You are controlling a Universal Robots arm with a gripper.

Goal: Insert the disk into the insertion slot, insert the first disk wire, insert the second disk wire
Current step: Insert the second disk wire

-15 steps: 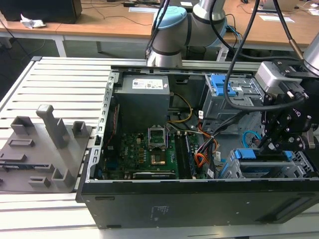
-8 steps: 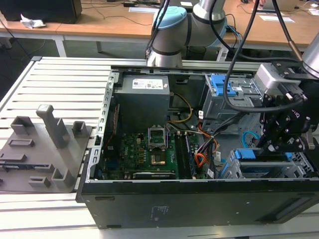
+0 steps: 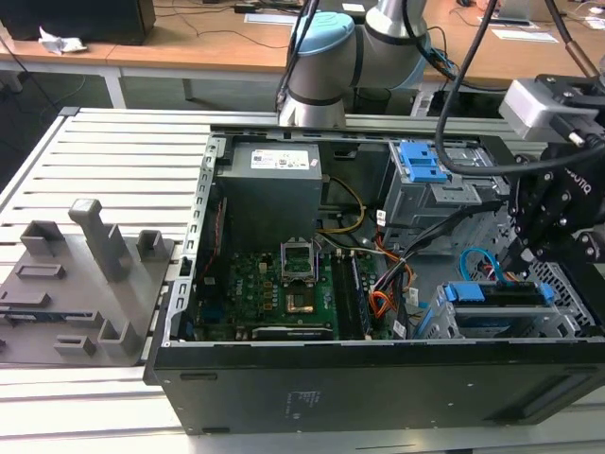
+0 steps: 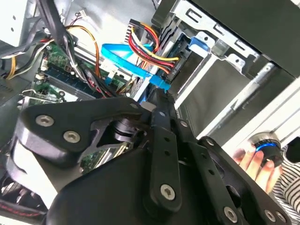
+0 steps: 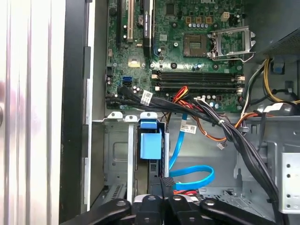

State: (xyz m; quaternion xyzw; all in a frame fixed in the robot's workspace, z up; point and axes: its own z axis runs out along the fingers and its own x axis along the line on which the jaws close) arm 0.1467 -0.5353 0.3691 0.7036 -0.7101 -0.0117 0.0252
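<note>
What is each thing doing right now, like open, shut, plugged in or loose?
computer case: open, side cover off.
disk: sitting inside the insertion slot.
first disk wire: plug at the disk's end, seemingly plugged in.
second disk wire: looped, plug end at the gripper's tips.
gripper: slightly open, closing.
</note>
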